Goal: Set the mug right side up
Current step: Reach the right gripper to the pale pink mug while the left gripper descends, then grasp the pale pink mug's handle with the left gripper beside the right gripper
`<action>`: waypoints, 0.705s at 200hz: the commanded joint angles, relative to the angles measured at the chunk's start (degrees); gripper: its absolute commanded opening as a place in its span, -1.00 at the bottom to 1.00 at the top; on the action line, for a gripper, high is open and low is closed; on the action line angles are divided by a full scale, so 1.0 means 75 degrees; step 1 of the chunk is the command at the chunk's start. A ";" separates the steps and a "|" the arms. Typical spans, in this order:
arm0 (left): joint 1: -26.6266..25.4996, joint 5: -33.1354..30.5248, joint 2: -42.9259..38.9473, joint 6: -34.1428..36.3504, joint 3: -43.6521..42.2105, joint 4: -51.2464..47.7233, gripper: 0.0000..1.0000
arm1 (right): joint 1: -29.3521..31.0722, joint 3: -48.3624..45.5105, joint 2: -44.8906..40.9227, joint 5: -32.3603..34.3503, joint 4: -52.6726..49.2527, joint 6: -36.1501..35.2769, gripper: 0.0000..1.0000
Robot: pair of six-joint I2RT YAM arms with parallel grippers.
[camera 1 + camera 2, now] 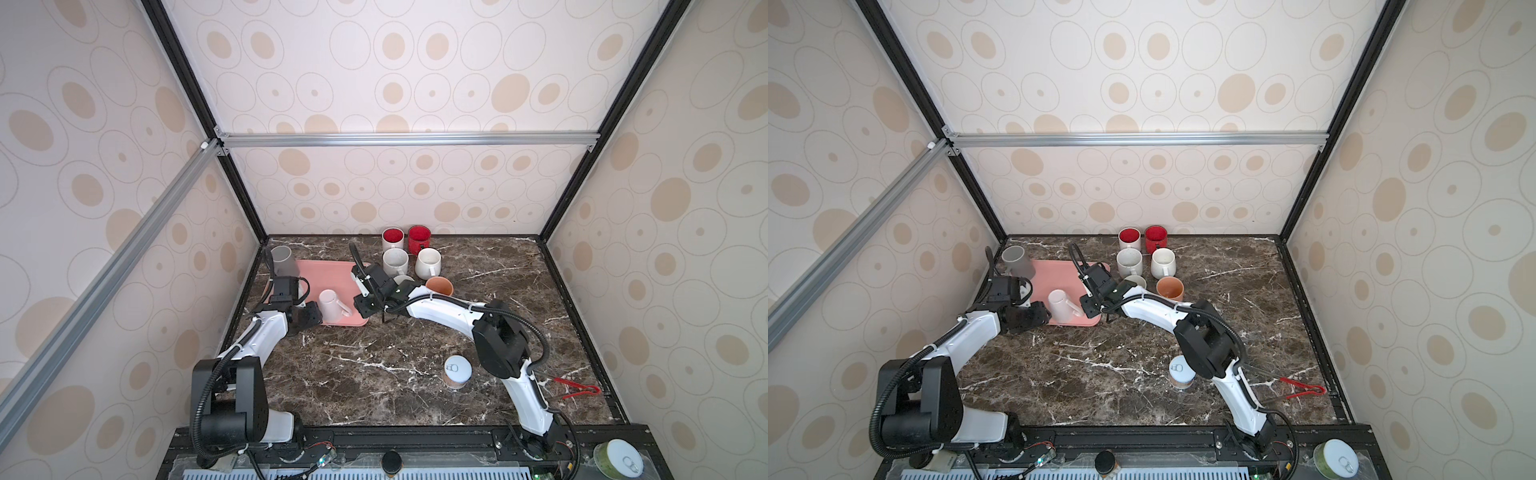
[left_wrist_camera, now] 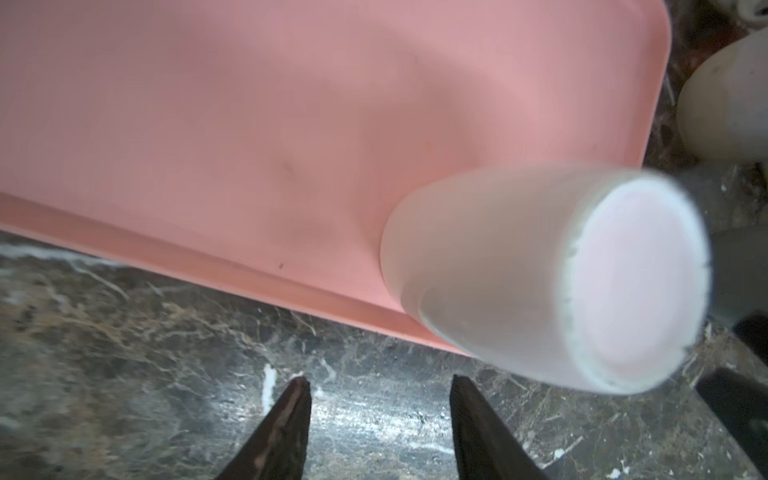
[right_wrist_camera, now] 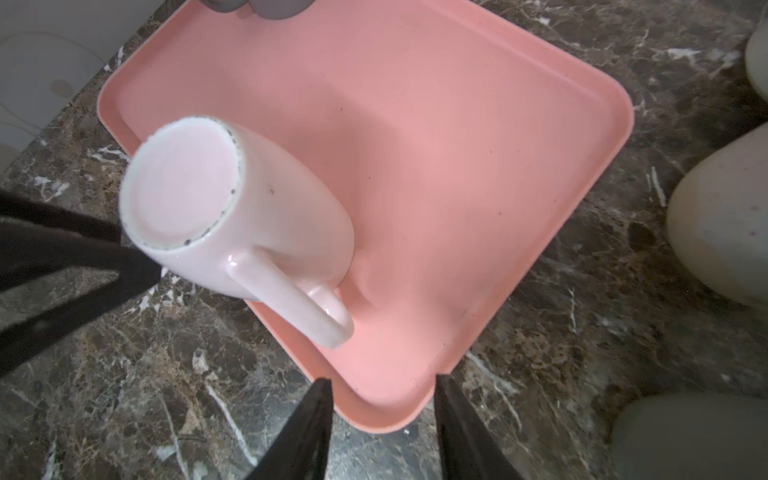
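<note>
Dark marble counter (image 1: 395, 374) carried a pink tray (image 1: 316, 270), and the pale pink mug (image 3: 249, 216) stood near the tray's front edge, mouth down and base up. The left end effector (image 2: 379, 386) hung just beside the mug, fingers apart and empty. The right end effector (image 3: 383, 384) hovered over the tray's corner, also apart and empty. No part of the turn looked done; the grasp, lift and flip were all left to do.

Robot lab cell: aluminium frame (image 1: 407, 139), wallpapered panels (image 1: 415, 62) (home-like decor), marble tabletop (image 1: 374, 374).
</note>
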 commanded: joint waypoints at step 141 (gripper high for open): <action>0.0174 0.0361 0.2014 -0.0161 0.2282 0.0925 0.01 | 0.0130 0.0917 0.0873 -0.0470 -0.0061 -0.0386 -0.43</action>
